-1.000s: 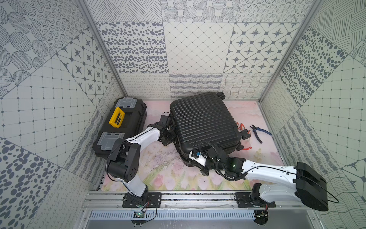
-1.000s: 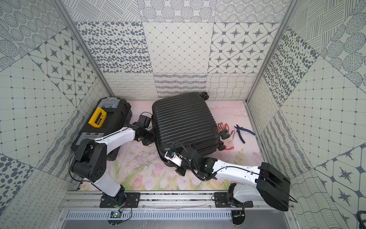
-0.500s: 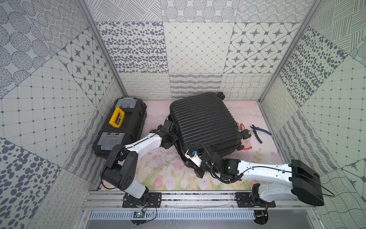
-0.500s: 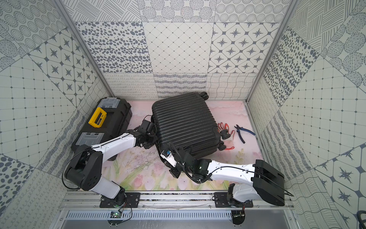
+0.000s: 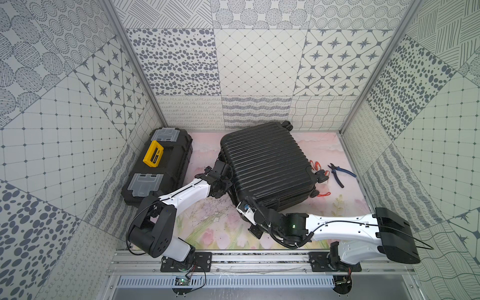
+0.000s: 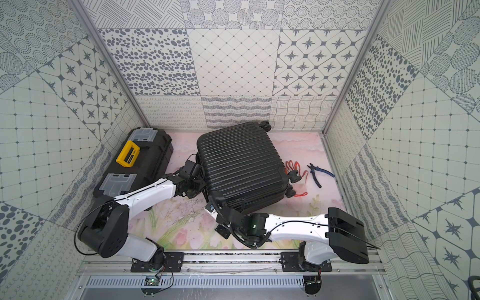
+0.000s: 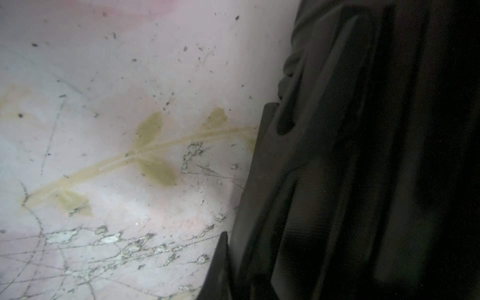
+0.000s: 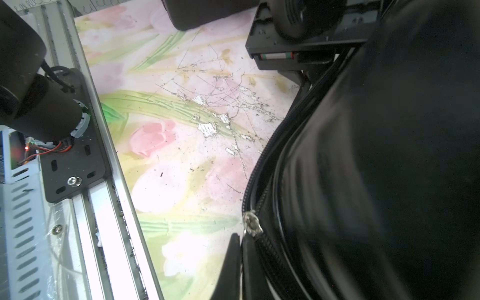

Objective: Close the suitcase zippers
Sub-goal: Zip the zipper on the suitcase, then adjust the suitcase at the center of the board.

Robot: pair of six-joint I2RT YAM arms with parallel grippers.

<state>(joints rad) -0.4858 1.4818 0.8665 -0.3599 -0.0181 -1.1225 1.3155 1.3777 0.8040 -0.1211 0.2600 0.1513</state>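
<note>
The black ribbed suitcase [image 5: 267, 163] [image 6: 241, 166] lies flat on the floral mat in both top views. At its near left corner my right gripper [image 5: 242, 207] [image 6: 211, 207] [image 8: 241, 249] is shut. In the right wrist view the silver zipper slider [image 8: 250, 224] sits just past the fingertips, and its pull runs in between them. Beyond the slider the zipper track [image 8: 259, 166] lies parted. My left gripper [image 5: 225, 181] [image 6: 201, 181] [image 7: 231, 249] is shut against the case's left side; something thin seems held between its dark fingers [image 7: 259, 181].
A black toolbox [image 5: 158, 166] [image 6: 135, 166] with a yellow handle stands by the left wall. Blue-handled pliers [image 5: 340, 174] and a red-and-white glove [image 5: 318, 166] lie right of the case. The metal rail [image 8: 104, 207] runs along the near edge.
My right gripper has slid a little left at the case's near left corner. My left gripper has moved a little nearer along the left side.
</note>
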